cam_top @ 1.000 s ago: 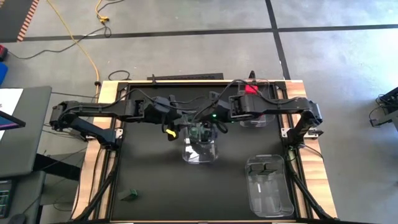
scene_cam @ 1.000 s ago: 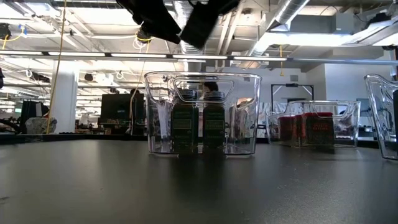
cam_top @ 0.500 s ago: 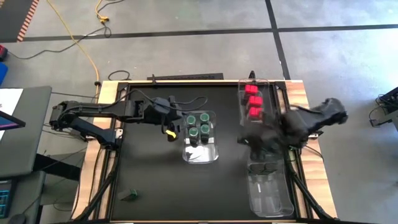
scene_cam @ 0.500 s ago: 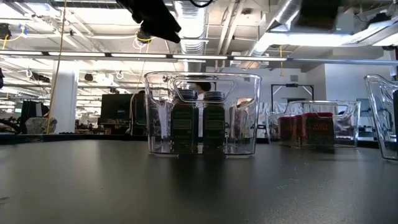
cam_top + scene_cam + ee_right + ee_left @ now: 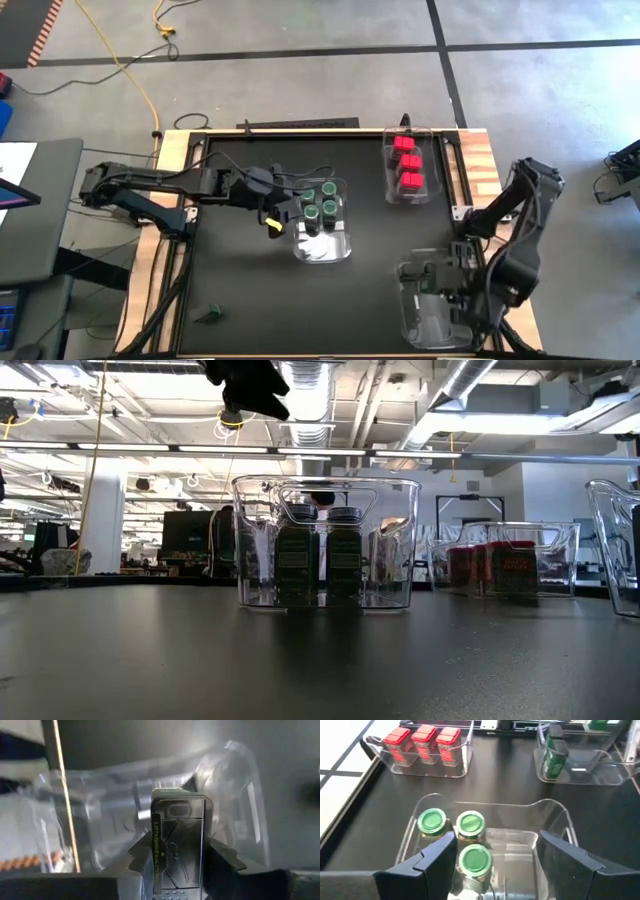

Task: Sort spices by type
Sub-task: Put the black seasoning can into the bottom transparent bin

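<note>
Worktop (image 5: 240, 270): black, we see three clear bins on it.
Left tool (image 5: 283, 212): half open, holds nothing, beside the middle bin (image 5: 322, 245) with four green-topped jars (image 5: 318, 201).
Right tool (image 5: 182, 862): closed on a dark spice tin (image 5: 179, 845), over the lower right bin (image 5: 432, 300).
Red boxes (image 5: 407, 165): in the upper right bin (image 5: 392, 192).

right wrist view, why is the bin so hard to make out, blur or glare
Right wrist view: both; the clear bin is smeared and streaked with bright reflections, while the dark spice tin in the right end effector stays sharp. High view: that bin reads clearly.
</note>
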{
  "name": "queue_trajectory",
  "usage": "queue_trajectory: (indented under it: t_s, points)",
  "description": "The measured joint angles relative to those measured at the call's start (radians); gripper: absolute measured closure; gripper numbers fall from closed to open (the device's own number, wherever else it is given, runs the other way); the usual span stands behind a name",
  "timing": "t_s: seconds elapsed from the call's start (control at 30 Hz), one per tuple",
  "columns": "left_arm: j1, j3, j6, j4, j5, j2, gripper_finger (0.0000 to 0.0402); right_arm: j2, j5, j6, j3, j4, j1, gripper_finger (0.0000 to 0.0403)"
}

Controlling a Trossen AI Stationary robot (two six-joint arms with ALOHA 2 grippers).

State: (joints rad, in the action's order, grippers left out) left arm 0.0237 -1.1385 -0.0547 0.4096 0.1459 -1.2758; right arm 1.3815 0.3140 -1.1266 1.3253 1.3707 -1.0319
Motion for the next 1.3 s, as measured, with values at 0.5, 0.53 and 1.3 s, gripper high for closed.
queue_trajectory:
  t_s: [0.5,0.53,1.3]
  points:
    - [0.091,0.0,-0.066,-0.003,-0.009,0.0,0.0141,0.079,-0.107,0.065,-0.242,-0.198,-0.061,0.0252]
    - [0.092,0.0,-0.066,-0.003,-0.009,0.0,0.0141,0.079,-0.108,0.084,-0.257,-0.206,-0.06,0.0252]
    - [0.091,0.0,-0.062,-0.004,-0.006,-0.001,0.0141,0.071,-0.157,0.144,-0.377,-0.334,-0.026,0.0239]
